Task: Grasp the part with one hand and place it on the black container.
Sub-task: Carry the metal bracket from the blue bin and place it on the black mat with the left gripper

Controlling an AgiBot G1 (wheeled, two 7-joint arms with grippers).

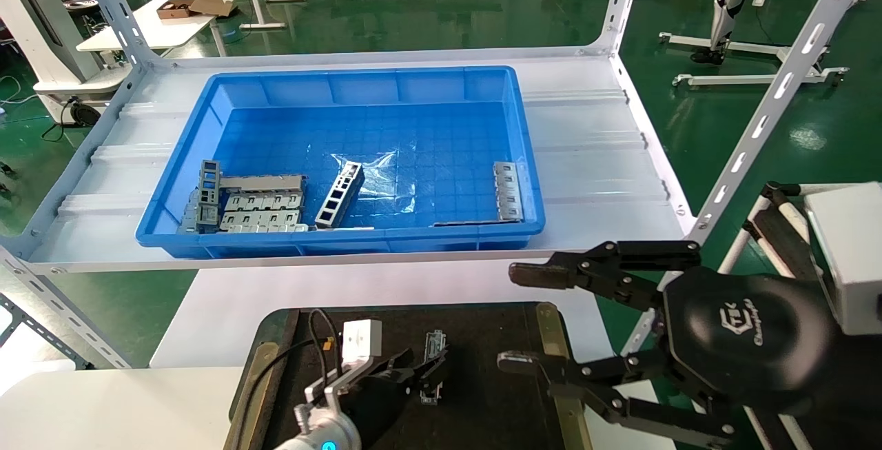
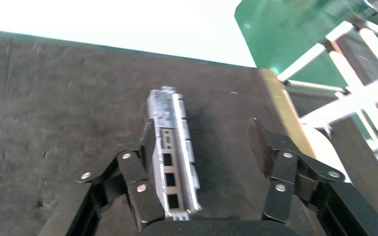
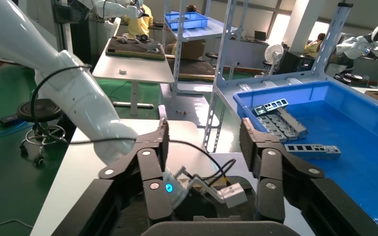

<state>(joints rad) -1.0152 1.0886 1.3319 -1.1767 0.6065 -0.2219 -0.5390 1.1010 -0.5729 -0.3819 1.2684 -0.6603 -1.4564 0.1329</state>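
My left hand (image 1: pixel 424 367) is low over the black container (image 1: pixel 482 395), fingers spread, and the part (image 2: pixel 173 152) lies flat on the mat between them. It sits hard against one finger (image 2: pixel 138 182), touching or nearly so, with a clear gap to the other finger. Its long axis runs straight out from my palm, the far end pointing away from me, toward the shelf. I judge it already placed, so the left hand only needs to back off. My right hand (image 1: pixel 530 319) hangs partly open beside the container's edge. Beyond, more metal pieces lie in the blue bin (image 1: pixel 344 85)
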